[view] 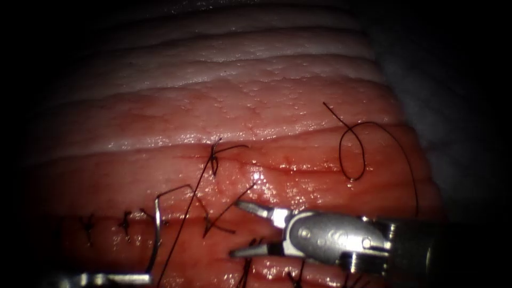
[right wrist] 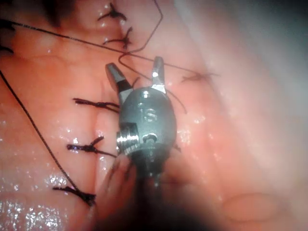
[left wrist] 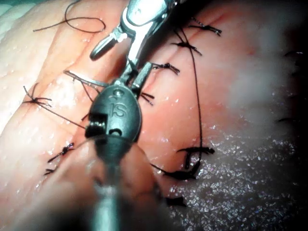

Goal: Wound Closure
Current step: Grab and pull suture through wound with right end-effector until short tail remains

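nearest comes the right tool (view: pixel 234 228), entering from 3 o'clock in the endoscope view with its two jaws spread wide and nothing between them. they hover just above the wet tissue (view: pixel 298 106). one left tool (view: pixel 146 277) sits at 7 o'clock, its jaws clenched on the needle (view: pixel 158 224) near one end of its curve. in the left wrist view the left tool (left wrist: pixel 132 77) pinches the needle (left wrist: pixel 86 79) while the rest of the arc reaches sideways over the surface. from the grip the needle rises toward 12 o'clock, and from its top a dark thread bends toward the right tool; i cannot tell whether the needle's tip is in the tissue. that makes two tools and one needle. one thread (view: pixel 184 218) runs from a knotted stitch (view: pixel 214 159) near the centre down toward 7 o'clock. another strand forms one open loop (view: pixel 352 154) lying at 2 o'clock. a row of dark knotted stitches (view: pixel 125 221) crosses the closed cut toward 8 o'clock.
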`<state>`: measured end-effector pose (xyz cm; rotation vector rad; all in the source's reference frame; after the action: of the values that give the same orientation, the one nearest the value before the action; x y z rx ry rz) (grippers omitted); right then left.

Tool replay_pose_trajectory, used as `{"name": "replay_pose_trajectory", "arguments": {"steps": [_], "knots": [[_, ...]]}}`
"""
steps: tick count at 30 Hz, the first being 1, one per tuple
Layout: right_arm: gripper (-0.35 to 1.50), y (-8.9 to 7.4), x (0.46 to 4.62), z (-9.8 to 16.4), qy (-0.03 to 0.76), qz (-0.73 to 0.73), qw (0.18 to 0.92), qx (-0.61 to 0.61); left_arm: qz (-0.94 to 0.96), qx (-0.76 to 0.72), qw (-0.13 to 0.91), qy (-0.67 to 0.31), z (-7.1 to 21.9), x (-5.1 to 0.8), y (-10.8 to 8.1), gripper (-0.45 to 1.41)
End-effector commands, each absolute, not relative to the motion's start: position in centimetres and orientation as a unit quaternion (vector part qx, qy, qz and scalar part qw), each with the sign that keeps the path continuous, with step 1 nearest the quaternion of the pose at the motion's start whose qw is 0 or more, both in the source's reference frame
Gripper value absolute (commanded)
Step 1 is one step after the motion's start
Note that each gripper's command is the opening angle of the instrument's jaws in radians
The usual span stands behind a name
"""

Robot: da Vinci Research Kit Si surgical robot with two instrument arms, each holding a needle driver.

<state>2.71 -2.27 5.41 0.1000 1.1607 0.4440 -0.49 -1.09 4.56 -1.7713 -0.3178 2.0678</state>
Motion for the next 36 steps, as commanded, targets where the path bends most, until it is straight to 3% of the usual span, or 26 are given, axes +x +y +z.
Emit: {"name": "replay_pose_trajectory", "arguments": {"steps": [1, 9, 14, 17, 18, 19, 36], "knots": [[1.08, -2.17, 2.72, 5.55, 0.542, 0.205, 0.814, 0.041, 0.741, -0.631, 0.201, -0.113, 4.62, -0.53, -1.09, -0.45], [1.01, -1.95, 2.69, 5.95, 0.536, 0.195, 0.821, 0.035, 0.743, -0.626, 0.213, -0.104, 4.71, -0.48, -1.03, -0.45], [0.76, -1.96, 2.77, 6.23, 0.514, 0.177, 0.838, 0.039, 0.740, -0.630, 0.213, -0.105, 4.70, -0.47, -1.01, -0.45], [0.31, -2.00, 2.82, 6.36, 0.501, 0.164, 0.849, 0.041, 0.738, -0.632, 0.214, -0.105, 4.68, -0.46, -1.00, -0.45], [0.04, -2.02, 2.83, 6.40, 0.495, 0.160, 0.853, 0.044, 0.736, -0.633, 0.214, -0.106, 4.68, -0.46, -0.99, -0.45], [-0.35, -2.04, 2.83, 6.41, 0.491, 0.157, 0.856, 0.047, 0.736, -0.633, 0.215, -0.106, 4.67, -0.46, -0.98, -0.45], [-0.35, -2.57, 2.72, 5.50, 0.479, 0.203, 0.847, 0.108, 0.733, -0.638, 0.214, -0.101, 4.73, -0.52, -0.85, -0.45]]}}
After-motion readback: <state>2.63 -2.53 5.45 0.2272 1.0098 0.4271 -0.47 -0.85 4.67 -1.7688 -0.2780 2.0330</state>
